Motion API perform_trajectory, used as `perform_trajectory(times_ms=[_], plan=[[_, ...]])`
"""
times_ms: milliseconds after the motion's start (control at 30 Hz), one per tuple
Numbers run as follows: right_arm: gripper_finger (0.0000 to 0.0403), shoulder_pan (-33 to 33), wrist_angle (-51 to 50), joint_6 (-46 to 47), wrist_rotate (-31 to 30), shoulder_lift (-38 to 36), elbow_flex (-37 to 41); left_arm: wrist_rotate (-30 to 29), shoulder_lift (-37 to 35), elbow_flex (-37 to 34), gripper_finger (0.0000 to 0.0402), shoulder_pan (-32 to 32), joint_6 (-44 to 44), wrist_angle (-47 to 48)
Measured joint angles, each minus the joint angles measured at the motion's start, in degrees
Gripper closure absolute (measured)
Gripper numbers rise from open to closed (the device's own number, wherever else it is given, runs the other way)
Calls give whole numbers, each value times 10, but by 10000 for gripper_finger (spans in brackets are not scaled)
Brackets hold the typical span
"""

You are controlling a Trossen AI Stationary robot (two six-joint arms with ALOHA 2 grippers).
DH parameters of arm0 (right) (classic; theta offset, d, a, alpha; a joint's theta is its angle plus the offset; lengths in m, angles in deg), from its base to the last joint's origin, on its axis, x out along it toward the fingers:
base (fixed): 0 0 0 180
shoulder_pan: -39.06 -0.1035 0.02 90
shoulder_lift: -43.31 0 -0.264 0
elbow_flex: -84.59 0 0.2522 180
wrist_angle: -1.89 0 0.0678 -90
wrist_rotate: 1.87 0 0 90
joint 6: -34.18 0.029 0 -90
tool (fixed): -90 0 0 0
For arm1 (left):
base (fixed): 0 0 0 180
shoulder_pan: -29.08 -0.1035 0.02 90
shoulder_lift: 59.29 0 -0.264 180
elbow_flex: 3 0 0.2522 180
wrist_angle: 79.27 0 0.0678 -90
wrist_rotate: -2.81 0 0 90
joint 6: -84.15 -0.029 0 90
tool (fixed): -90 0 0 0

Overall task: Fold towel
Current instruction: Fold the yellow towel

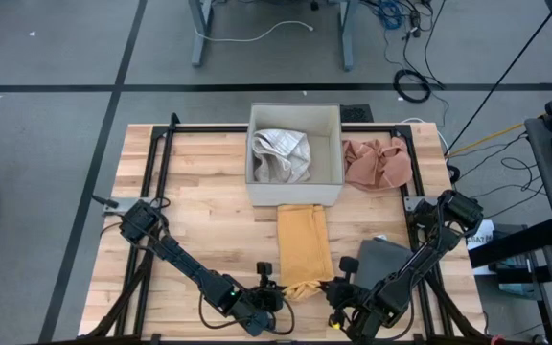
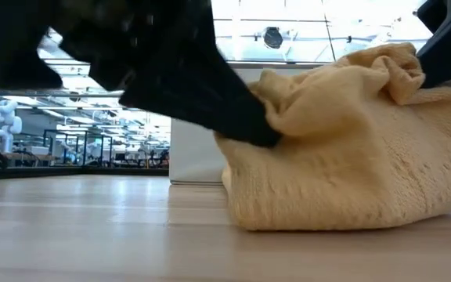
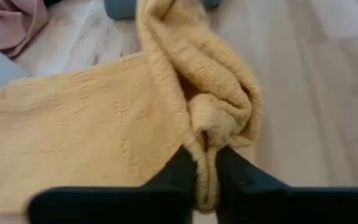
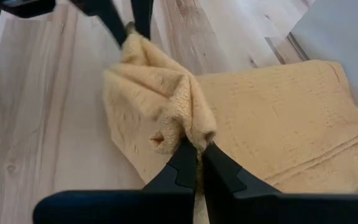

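Observation:
A yellow towel [image 1: 303, 240] lies in a long strip on the wooden table, running from the white box toward the near edge. Its far part lies flat; its near end [image 2: 343, 157] is bunched up and raised off the table. My left gripper [image 1: 274, 287] is shut on the near left corner and my right gripper [image 1: 338, 292] is shut on the near right corner. In the low view the left fingers [image 2: 249, 125] enter the bunch from the left, and the right arm [image 2: 449, 47] shows at the upper right. My left gripper pinches a bunched fold at the towel's near left corner [image 3: 207, 140] between its two fingers, several layers thick. The fingers [image 3: 185, 171] slant down from the near left. The corner is lifted while the towel's far part lies on the table. My right gripper pinches the gathered near right corner [image 4: 188, 127] between its two fingers [image 4: 222, 171], several layers together. It comes slanting down from the near right. The corner stands raised, and slack cloth runs from it to the flat part [image 4: 278, 118] on the table.
A white box [image 1: 332, 125] holding a pale cloth [image 1: 281, 155] stands just beyond the towel's far end. A pink cloth [image 1: 377, 163] lies to the box's right and a grey folded cloth [image 1: 391, 257] to the towel's right. Bare wood lies to the towel's left.

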Motion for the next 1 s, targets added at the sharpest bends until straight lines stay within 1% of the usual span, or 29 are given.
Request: perform_trajectory(times_ms=[67, 200, 267, 367, 500, 567, 667, 833, 933, 1000], plan=[[401, -2, -10, 9, 0, 0, 0, -19, 0, 0, 389, -1, 0, 16], [401, -4, -48, 40, 0, 0, 0, -76, 0, 0, 392, -13, 0, 33], [401, -4, -72, 57, 5, 0, 0, -91, 0, 0, 393, -24, -1, 38], [401, -3, -106, 80, 7, 0, 0, -78, 0, 1, 394, -48, -1, 51], [401, -1, -153, 114, 8, 0, 0, -22, 0, 2, 395, -84, 0, 67], [396, 1, -174, 132, 7, 0, 0, -7, 0, 3, 395, -97, 0, 69], [367, 0, -213, 153, 17, 0, 0, -2, 0, -2, 395, -108, 1, 101], [282, -7, -264, 192, 15, 0, 0, 4, 0, -1, 394, -117, 26, 138], [239, -12, -276, 201, 13, 0, 0, 3, 0, -1, 393, -117, 32, 146], [223, -17, -269, 188, 0, 0, 0, 3, 0, -1, 393, -117, 32, 145]])
